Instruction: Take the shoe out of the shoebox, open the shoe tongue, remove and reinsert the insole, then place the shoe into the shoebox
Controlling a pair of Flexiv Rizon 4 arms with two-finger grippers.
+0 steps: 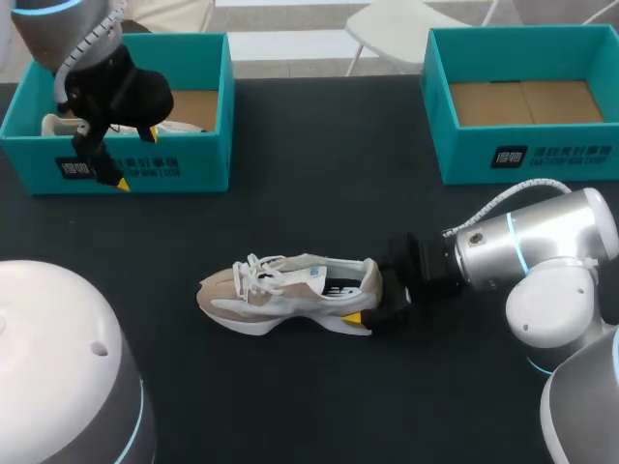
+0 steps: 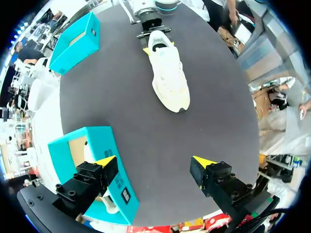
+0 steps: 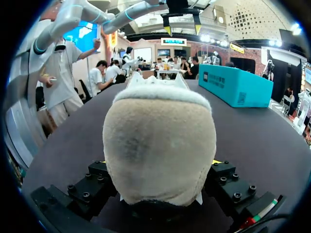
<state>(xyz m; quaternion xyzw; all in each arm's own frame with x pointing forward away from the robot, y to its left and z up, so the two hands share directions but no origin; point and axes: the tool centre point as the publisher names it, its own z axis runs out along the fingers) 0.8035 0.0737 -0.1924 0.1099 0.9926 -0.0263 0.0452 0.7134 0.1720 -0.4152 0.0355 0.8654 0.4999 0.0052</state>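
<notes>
Robotics lab: left arm [image 1: 58, 24], right arm [image 1: 530, 246] at black table [image 1: 319, 174], 2 teal shoeboxes [image 1: 145, 166] [image 1: 542, 155].

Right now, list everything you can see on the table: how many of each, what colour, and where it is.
beige and white lace-up sneaker: one, beige and white, on its sole mid-table, heel toward my right arm.
left shoebox: one, teal cardboard, open-topped, far left of the table.
right shoebox: one, teal cardboard, open-topped, far right, only its brown floor showing.
white shoe: one, white, inside the left shoebox, partly hidden by my left arm.
black table: one, black, under everything.
left gripper: one, yellow-tipped, open, over the left shoebox's front wall.
right gripper: one, yellow-tipped, shut on the sneaker's heel.
</notes>
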